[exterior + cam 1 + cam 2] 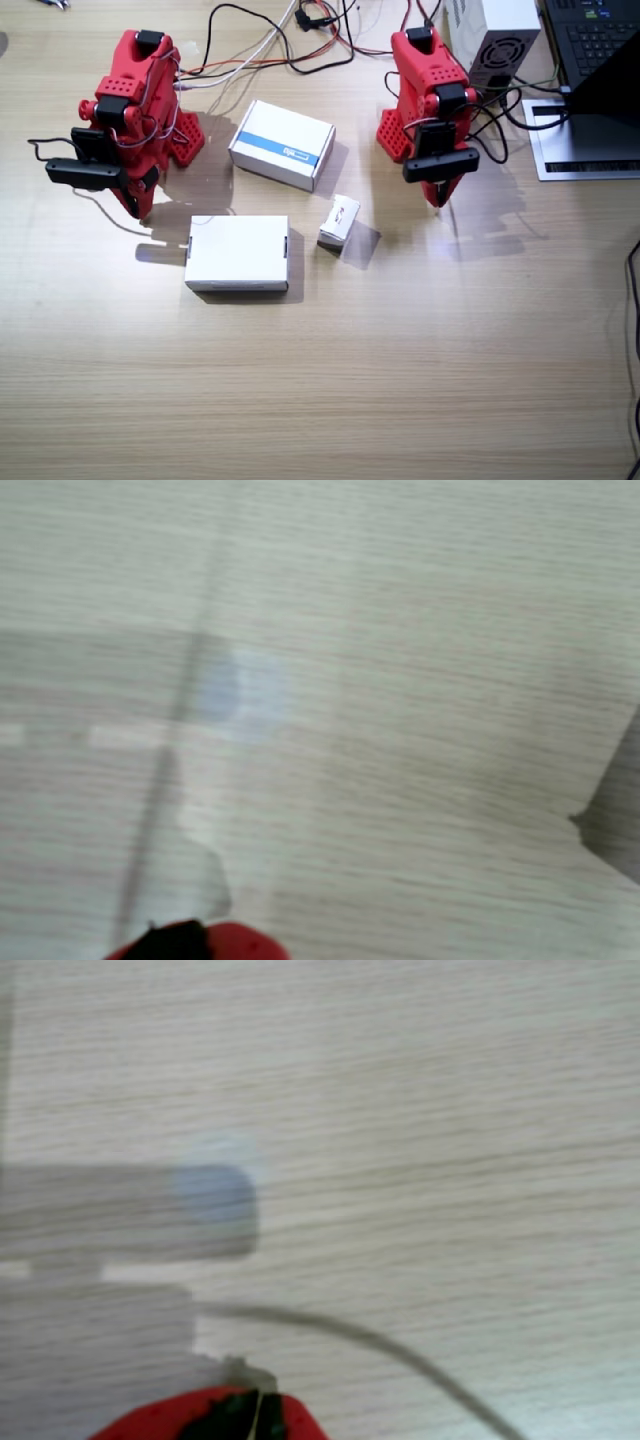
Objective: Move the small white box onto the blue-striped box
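Small box: the small white cardboard box (339, 221) with a red mark on top lies on the pale wood-grain bench (400, 380); its long axis runs up and slightly rightward in the fixed view, its dark end facing the camera side.
Place: between the two arms, just right of the large plain white flat box (238, 253), below and right of the blue-striped box, touching neither.
Striped box: the flat white carton with a broad blue band (282, 144) lies tilted, long axis falling toward the right; nothing rests on it.
Writing: small print on the band, too small to read; the red mark is likewise illegible.
Left hand (437, 198): points down at the bench, empty; spread or pressed together, I cannot tell.
Right hand (137, 208): hangs low, empty; state unclear.
Wrist views: blurred wood grain, shadows, a thin cable's shadow; only red tips at the lower edge.
Cut off: a laptop (600, 50) at the right edge.
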Controlling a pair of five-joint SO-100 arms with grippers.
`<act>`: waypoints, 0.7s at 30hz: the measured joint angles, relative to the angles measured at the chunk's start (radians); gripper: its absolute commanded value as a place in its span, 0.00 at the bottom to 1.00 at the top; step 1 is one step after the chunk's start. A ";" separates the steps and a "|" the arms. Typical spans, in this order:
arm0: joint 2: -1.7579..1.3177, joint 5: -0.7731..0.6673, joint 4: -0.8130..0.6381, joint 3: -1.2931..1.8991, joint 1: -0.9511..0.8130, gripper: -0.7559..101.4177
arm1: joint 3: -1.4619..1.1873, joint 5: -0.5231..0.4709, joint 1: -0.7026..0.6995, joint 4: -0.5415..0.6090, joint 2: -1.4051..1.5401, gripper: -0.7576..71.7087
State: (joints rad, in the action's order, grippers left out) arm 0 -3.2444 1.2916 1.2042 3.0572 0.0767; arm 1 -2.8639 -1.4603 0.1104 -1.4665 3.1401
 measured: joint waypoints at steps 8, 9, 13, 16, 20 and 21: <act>0.000 -0.017 0.000 0.000 0.058 0.01 | 0.000 0.261 -0.313 0.000 0.000 0.01; 0.000 -0.017 0.000 0.000 0.058 0.01 | 0.000 0.278 -0.322 0.002 0.000 0.01; 0.000 -0.017 0.000 0.000 0.051 0.01 | 0.038 0.279 -0.233 0.023 0.005 0.01; 0.000 -0.017 0.000 0.000 0.051 0.01 | 0.184 0.278 -0.184 0.002 0.000 0.03; 0.000 -0.017 0.000 0.000 0.051 0.01 | 0.574 0.373 -0.210 -0.120 -0.094 0.14; 0.000 -0.017 0.000 0.000 0.051 0.01 | 0.696 0.419 -0.259 -0.164 -0.173 0.19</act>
State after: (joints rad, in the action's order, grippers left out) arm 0 -3.2444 1.2747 1.2042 3.0572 0.1273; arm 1 -2.1675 -1.0416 -0.1488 -1.6306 2.9667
